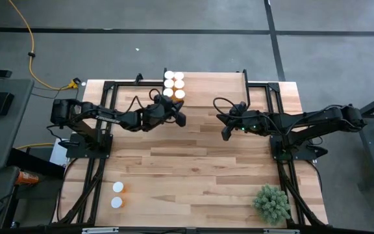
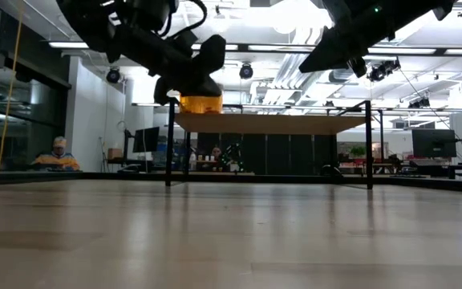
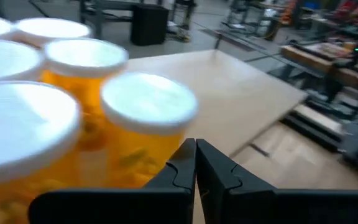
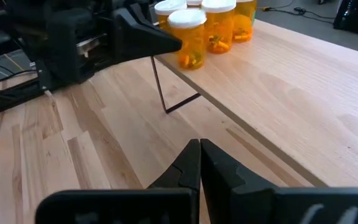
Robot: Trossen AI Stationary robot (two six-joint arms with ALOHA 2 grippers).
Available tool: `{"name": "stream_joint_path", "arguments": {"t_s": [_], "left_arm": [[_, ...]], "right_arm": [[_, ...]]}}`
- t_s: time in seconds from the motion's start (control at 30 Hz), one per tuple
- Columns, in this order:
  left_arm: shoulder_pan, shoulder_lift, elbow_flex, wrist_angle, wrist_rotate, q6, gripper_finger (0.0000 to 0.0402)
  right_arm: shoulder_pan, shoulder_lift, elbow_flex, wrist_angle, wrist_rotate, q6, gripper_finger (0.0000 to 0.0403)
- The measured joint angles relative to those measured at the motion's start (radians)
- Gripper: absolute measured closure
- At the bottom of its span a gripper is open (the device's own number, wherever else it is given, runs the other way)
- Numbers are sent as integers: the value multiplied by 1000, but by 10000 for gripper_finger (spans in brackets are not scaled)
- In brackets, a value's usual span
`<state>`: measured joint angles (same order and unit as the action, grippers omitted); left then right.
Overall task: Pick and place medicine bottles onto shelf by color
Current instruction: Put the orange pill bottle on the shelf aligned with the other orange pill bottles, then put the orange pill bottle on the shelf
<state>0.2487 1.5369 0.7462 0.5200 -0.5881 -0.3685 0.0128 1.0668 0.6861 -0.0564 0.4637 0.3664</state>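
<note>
Several amber medicine bottles [image 1: 174,84] with white caps stand in a cluster on the shelf [image 1: 239,88], at its left part. My left gripper [image 3: 196,149] is shut, its tips right beside the nearest bottle [image 3: 145,134] at the shelf's near edge; in the right wrist view it [image 4: 174,43] points at that bottle [image 4: 190,46]. Two more bottles [image 1: 117,188] [image 1: 116,202] stand on the table near its front left. My right gripper [image 4: 199,146] is shut and hangs above the table in front of the shelf [image 4: 278,74], holding nothing. My left gripper has its shut fingertips [image 4: 176,43] level against the side of the nearest bottle, just under its cap [image 4: 185,18], coming from the shelf's near left. I cannot tell whether they touch the bottle. The bottle stands upright on the shelf.
A small green plant [image 1: 271,203] sits at the table's front right. The shelf's thin black legs [image 4: 160,87] stand on the table below its near edge. Bare wood lies between the two arms and toward the front edge.
</note>
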Motion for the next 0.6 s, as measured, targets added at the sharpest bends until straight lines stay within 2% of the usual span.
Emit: {"name": "stream_joint_path", "arguments": {"t_s": [0.37,0.47,0.6], "left_arm": [[6,0,0,1,30,-9,401],[-10,-7,0,-4,100,-38,401],[-55,-77,-1,-21,236,-28,401]], "right_arm": [[0,0,0,0,3,3,402],[0,0,0,0,3,3,402],[0,0,0,0,3,0,402]]}}
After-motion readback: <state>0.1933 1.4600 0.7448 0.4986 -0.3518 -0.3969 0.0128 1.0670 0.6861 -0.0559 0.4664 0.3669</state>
